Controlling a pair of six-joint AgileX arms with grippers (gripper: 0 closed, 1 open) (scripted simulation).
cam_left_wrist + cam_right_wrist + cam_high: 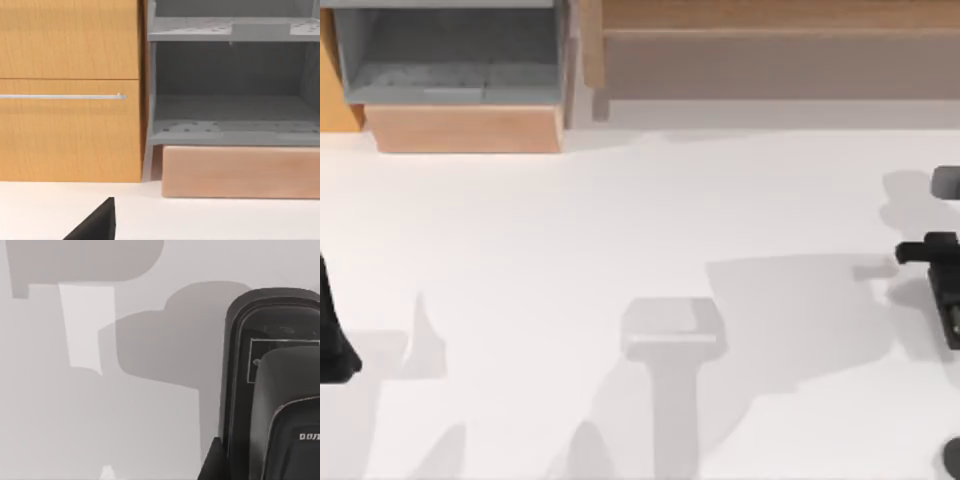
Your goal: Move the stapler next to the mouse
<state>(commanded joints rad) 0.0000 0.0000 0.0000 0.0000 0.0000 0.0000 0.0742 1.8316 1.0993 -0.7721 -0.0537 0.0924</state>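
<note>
The stapler (270,390) shows close up in the right wrist view as a black oblong body with a rounded end, held up off the white table with small white lettering near its other end. Beside it is one black fingertip (212,464) of my right gripper, with the stapler held. In the top view my right gripper (945,290) is a black shape at the table's right edge. A small dark grey rounded object (947,183) sits just beyond it; I cannot tell whether it is the mouse. My left arm (335,330) is parked at the left edge, and its black fingertip (95,226) shows in the left wrist view.
At the back left stands a grey open shelf unit (450,60) on a wooden base (465,128), next to a wooden cabinet (70,90) with a metal handle. A long wooden ledge (780,50) runs along the back right. Arm shadows fall across the white table (620,220).
</note>
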